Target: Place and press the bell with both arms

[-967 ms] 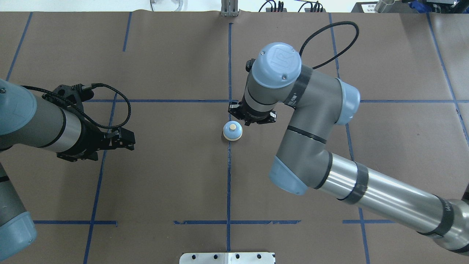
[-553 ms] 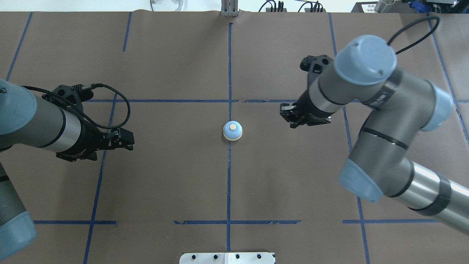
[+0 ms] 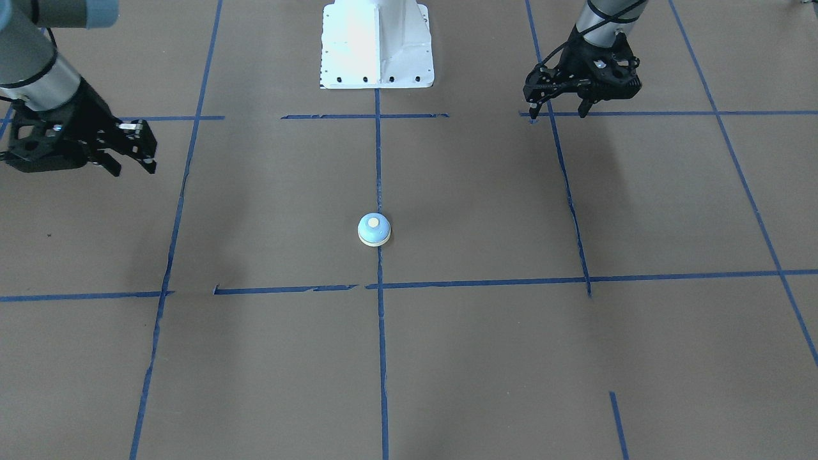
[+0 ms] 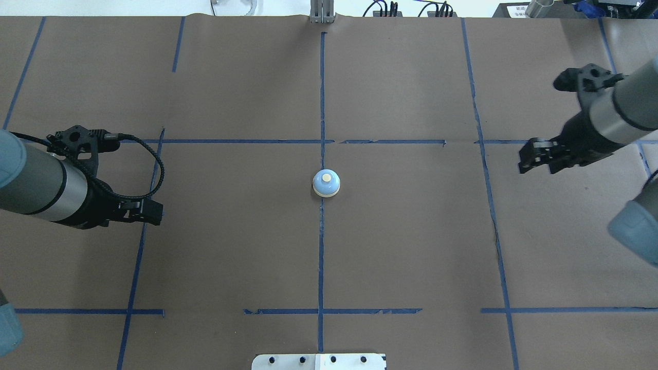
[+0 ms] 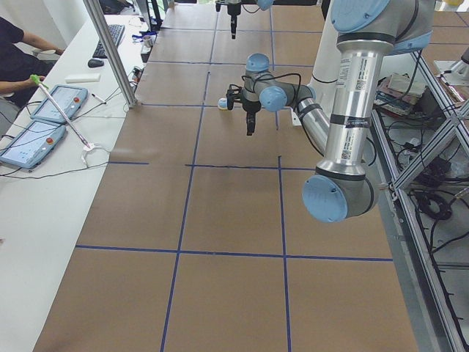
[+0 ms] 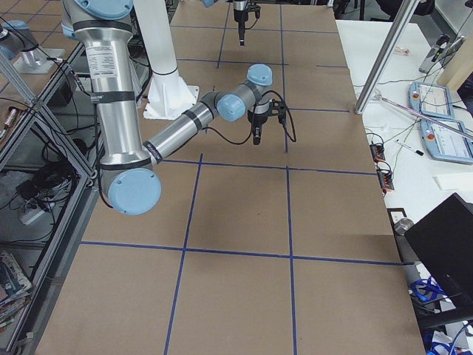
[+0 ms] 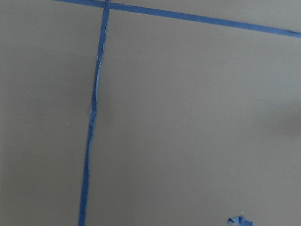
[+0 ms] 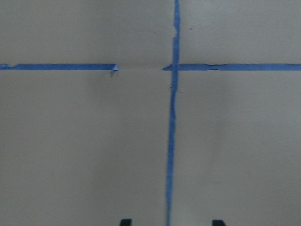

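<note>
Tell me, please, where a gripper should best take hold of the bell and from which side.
Probably from straight above, with the fingers closing on the lower dome of the bell just over its cream base rim. It stands upright and alone; the dome is widest there, and the button stays untouched.

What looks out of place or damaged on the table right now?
The bell stands upright on the blue tape centre line; nothing spilled. Only the tape looks worn: the right wrist view shows a gap with a curled end, and the overhead shows a ragged strip.
</note>
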Tool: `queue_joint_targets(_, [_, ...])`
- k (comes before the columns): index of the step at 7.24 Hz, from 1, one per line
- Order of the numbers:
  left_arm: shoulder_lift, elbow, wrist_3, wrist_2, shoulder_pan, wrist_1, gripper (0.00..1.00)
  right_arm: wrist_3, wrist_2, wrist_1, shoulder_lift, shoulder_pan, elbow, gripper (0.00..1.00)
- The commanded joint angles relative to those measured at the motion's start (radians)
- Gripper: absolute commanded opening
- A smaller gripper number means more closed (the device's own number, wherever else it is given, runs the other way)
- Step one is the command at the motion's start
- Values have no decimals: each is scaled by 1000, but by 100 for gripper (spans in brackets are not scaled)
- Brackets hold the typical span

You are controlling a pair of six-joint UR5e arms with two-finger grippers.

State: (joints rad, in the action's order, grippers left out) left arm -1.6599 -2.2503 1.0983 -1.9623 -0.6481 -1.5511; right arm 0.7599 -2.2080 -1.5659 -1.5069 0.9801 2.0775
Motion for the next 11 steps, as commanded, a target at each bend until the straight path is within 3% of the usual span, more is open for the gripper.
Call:
queue_joint_targets(1, [109, -14, -231, -18, -78, -1, 100, -381, -77, -6, -181, 203, 9, 100])
queue_joint_targets(3, [231, -22, -543, -189, -315, -1, 100, -673, -107, -13, -295, 374, -20, 100])
queue_joint_targets(5, [360, 7, -912, -323, -576, 3, 100, -957, -122, -49, -337, 512, -82, 100])
queue_joint_targets(7, [410, 175, -1275, -377, -837, 3, 100, -1040, -165, -175, -338, 578, -65, 100])
queue_joint_targets(8, [414, 251, -1349, -388, -937, 3, 100, -1039, -186, -213, -338, 580, -53, 100])
queue_joint_targets(9, [478, 241, -1333, -397, -985, 3, 100, -1027, -188, -226, -331, 578, -53, 100])
queue_joint_targets(11, [486, 254, -1256, -398, -993, 12, 100, -980, -185, -227, -308, 575, -45, 100])
